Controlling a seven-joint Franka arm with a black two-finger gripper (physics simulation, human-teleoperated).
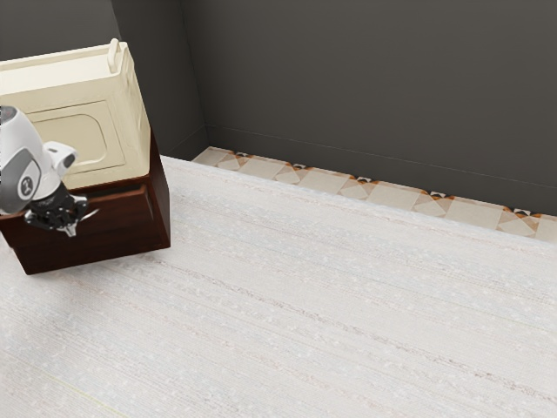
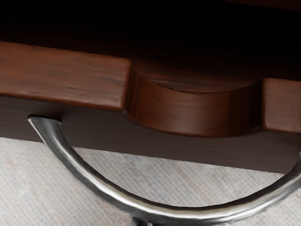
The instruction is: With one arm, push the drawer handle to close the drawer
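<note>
The black gripper (image 1: 70,218) is at the exterior view's left, in front of the dark brown wooden cabinet (image 1: 109,239); how its fingers stand cannot be made out. In the wrist view, the drawer front (image 2: 61,77) has a rounded notch in its top edge, and dark space lies behind it, so the drawer stands at least partly open. A curved silver handle (image 2: 94,181) arcs out from that front. My hand is above the handle, close to it; whether they touch cannot be told.
A cream box-like piece (image 1: 78,139) with a raised knob sits on top of the cabinet. Pale flooring (image 1: 331,296) spreads toward the exterior view's right. Dark grey walls (image 1: 365,87) stand behind, with a strip of patterned tiles (image 1: 322,178) along their foot.
</note>
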